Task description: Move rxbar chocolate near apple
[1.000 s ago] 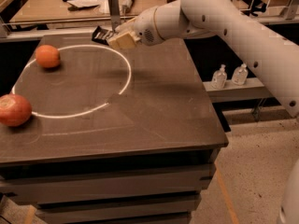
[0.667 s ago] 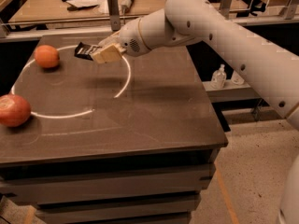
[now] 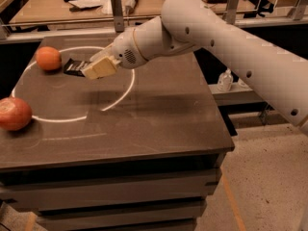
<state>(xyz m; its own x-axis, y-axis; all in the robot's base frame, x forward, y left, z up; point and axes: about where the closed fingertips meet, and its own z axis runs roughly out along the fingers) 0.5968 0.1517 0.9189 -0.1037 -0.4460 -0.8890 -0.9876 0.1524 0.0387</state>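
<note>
My gripper point(image 3: 91, 70) is over the back left of the dark table point(image 3: 159, 124), shut on the rxbar chocolate point(image 3: 74, 67), a small flat black wrapper with pale lettering that sticks out to the left of the pale fingers point(image 3: 100, 67). The bar is held well above the tabletop, right beside the smaller orange fruit point(image 3: 48, 58). The apple point(image 3: 14, 113), larger and reddish-orange with a paler top, sits at the table's left edge, well in front and to the left of the bar.
A white circle line point(image 3: 126, 88) is marked on the tabletop. A cluttered workbench point(image 3: 96, 4) stands behind the table. A small bottle point(image 3: 224, 81) sits on a shelf to the right. My white arm point(image 3: 231, 42) spans the back right.
My gripper has carried the rxbar chocolate leftward and lower, from the table's back middle to beside the orange fruit.
</note>
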